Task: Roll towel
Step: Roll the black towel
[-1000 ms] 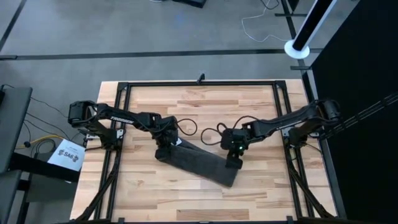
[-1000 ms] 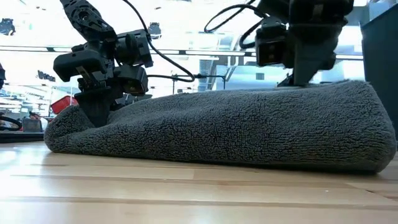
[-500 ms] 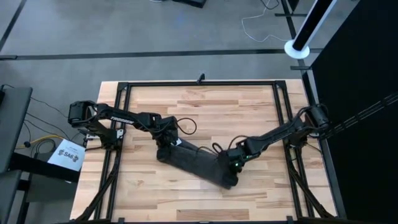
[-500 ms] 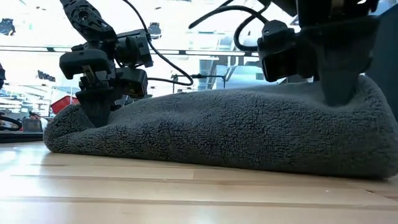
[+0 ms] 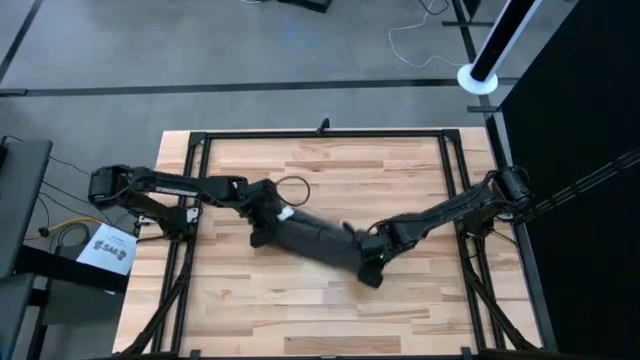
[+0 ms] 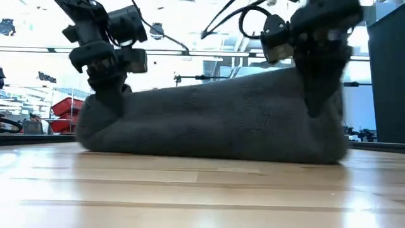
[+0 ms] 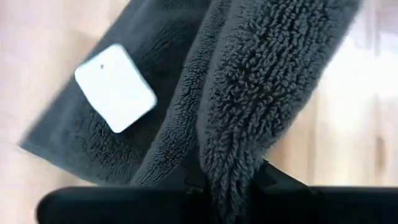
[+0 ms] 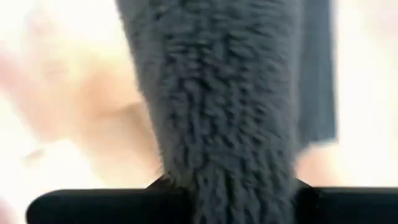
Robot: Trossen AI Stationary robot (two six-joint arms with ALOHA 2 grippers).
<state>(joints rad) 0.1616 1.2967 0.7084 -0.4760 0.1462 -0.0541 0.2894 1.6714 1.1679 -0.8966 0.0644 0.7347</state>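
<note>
The dark grey towel [image 5: 315,242] lies as a long bunched band slanting across the middle of the wooden table, its left end farther back than its right. In the low view the towel [image 6: 215,120] stands tall between both grippers, with its underside [image 6: 209,158] on the table. My left gripper [image 5: 262,228] is shut on the left end and my right gripper [image 5: 368,265] on the right end. The small white label [image 7: 115,87] shows in the left wrist view. My left gripper pinches a thick fold of several layers [image 7: 227,168] at the towel's left end between its two fingers, coming from above and pointing down. The cloth hangs below the fingers and its lower part rests on the table. My right gripper pinches a bunched ridge of cloth [image 8: 233,168] at the towel's right end between its two fingers, from above, pointing down. This end [image 6: 319,111] is drawn up, and the cloth below it reaches the table.
A black metal frame [image 5: 320,133] runs round the tabletop. A loose cable loop [image 5: 292,188] lies just behind my left gripper. Bare wood stretches on the towel's near side [image 5: 300,310] and far side [image 5: 340,165].
My right gripper has gone toward the near edge onto the towel's right end, dropped and taken hold. Both grippers have then drawn the cloth up: the towel, lying wide and low before, now stands taller and narrower, gathered toward the far side.
</note>
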